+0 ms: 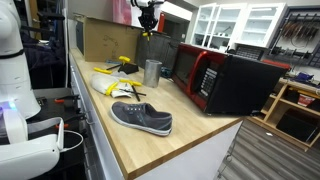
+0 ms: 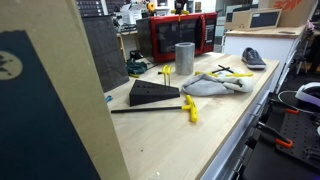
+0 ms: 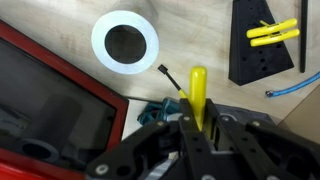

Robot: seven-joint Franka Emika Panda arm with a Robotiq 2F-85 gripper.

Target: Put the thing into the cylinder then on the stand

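My gripper (image 3: 197, 122) is shut on a yellow-handled tool (image 3: 198, 92) whose thin black tip points toward the cylinder. The cylinder, a grey metal cup, shows from above as a pale ring (image 3: 125, 40) and stands upright in both exterior views (image 1: 152, 71) (image 2: 184, 58). In an exterior view the gripper (image 1: 148, 28) hangs well above the cylinder with the yellow tool in it. The stand is a black wedge (image 3: 255, 50) with yellow-handled tools in its holes. It also shows in both exterior views (image 1: 123, 63) (image 2: 167, 72).
A red-fronted microwave (image 1: 215, 78) (image 2: 180, 35) stands close to the cylinder. A grey shoe (image 1: 142, 118) (image 2: 254, 58) and a flat white and yellow object (image 1: 108, 83) lie on the wooden counter (image 1: 190, 145). Another yellow tool (image 2: 190, 108) and the black wedge (image 2: 153, 93) lie nearby.
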